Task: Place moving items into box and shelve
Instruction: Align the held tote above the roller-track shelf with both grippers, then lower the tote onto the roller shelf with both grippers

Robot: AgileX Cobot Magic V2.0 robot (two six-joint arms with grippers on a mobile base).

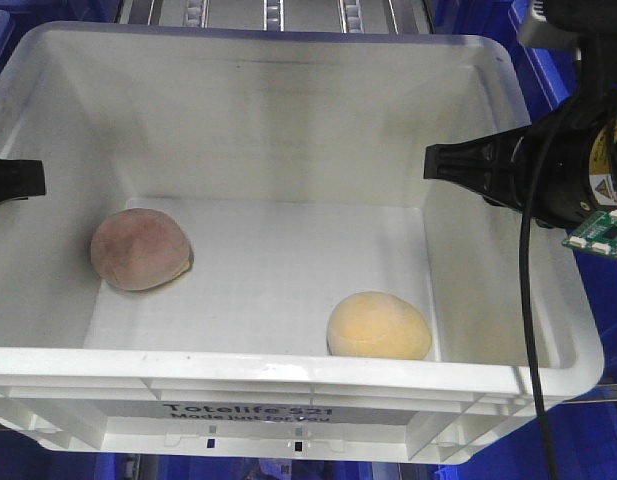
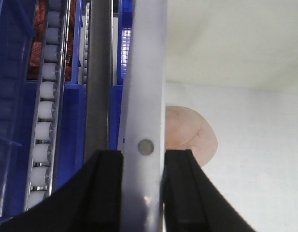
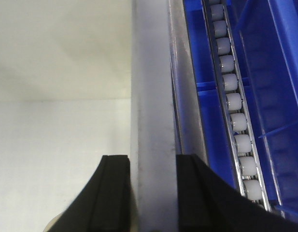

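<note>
Both grippers straddle opposite side walls of the white crate (image 1: pixel 288 365), evidently so the two arms can lift it toward the shelf. The left gripper (image 2: pixel 143 166) and right gripper (image 3: pixel 152 169) each have jaws pinching the wall, one finger inside, one outside. A pinkish peach (image 1: pixel 140 249) lies just inward of the left jaws; a yellow peach (image 1: pixel 378 326) lies inward of the right jaws, arms slanting down from either side.

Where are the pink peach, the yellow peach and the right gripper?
pink peach (image 1: pixel 140 249), front view, top of fruit.
yellow peach (image 1: pixel 378 325), front view, top of fruit.
right gripper (image 3: pixel 152 166), right wrist view, between fingertips astride the box wall.
</note>
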